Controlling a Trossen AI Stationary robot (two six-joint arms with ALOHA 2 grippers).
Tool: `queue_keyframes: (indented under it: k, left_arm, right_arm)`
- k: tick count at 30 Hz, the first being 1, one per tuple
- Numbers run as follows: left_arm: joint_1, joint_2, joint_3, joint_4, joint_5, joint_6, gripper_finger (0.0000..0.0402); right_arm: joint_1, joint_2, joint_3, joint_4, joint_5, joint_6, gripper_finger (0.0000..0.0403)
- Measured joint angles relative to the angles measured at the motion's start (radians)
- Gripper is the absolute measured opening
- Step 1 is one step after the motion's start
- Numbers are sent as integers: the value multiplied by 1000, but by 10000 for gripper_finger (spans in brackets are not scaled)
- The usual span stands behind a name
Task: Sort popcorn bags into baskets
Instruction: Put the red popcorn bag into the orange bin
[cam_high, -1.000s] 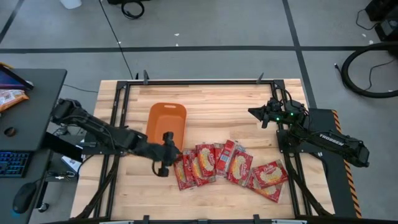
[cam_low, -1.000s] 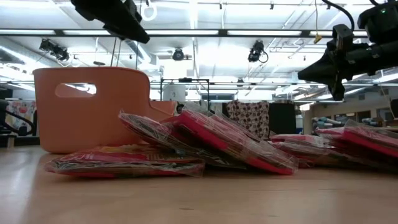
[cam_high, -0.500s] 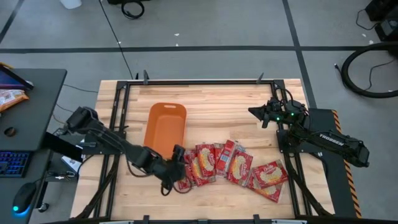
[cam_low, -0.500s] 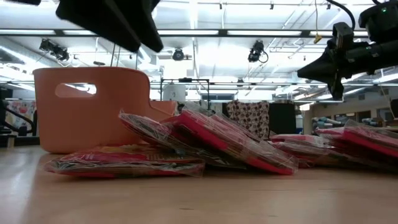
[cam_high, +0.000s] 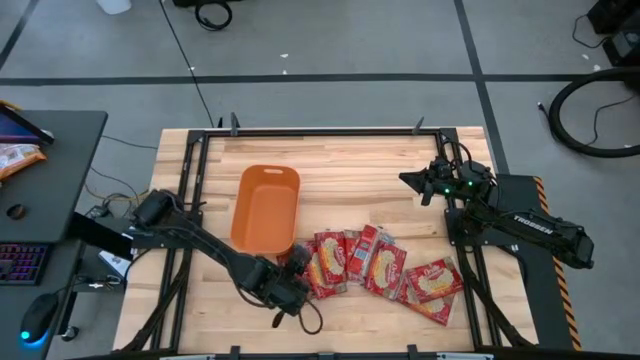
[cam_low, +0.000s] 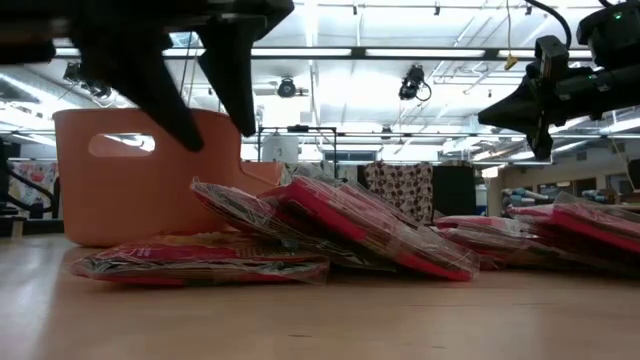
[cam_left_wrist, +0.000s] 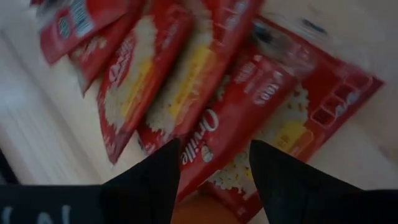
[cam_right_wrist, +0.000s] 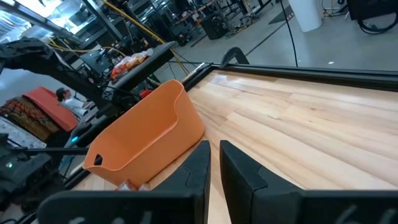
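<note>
The left gripper (cam_high: 297, 287) hung over the near-left end of the row of popcorn bags (cam_high: 375, 266), at about seven o'clock from the table's (cam_high: 400, 160) centre. Its two dark fingers (cam_left_wrist: 149, 177) stood apart, with a red bag's printed face showing in the gap between them in the left wrist view; they clamped nothing. In the low view the same fingers (cam_low: 165, 95) pointed down above the leftmost flat bag (cam_low: 200, 262), clear of it.

The bags lay overlapping in a band along the near half of the table, from roughly half past seven round to four o'clock, several tilted against one another. The orange tub (cam_high: 266, 209) stood at about nine o'clock from centre, just beyond the left end of the row, nothing visible inside it.

The right gripper (cam_high: 408, 180) waited at about two o'clock, raised above bare wood, well apart from the bags, its fingers (cam_right_wrist: 199, 171) nearly together with only a thin slit between them and holding nothing.
</note>
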Motion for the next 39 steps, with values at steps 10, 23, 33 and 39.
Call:
queue_keyframes:
  k: [10,23,33,39]
  left_arm:
    - [-38,76,0,9,-143,258,194]
    - [-13,123,-14,11,-171,272,194]
    - [0,124,-19,7,-166,264,143]
    - [0,124,-19,8,-155,257,90]
  right_arm:
    - [0,0,0,0,0,0,40]
    - [0,0,0,5,0,0,40]
    - [0,0,0,19,0,0,40]
    - [0,0,0,20,0,0,40]
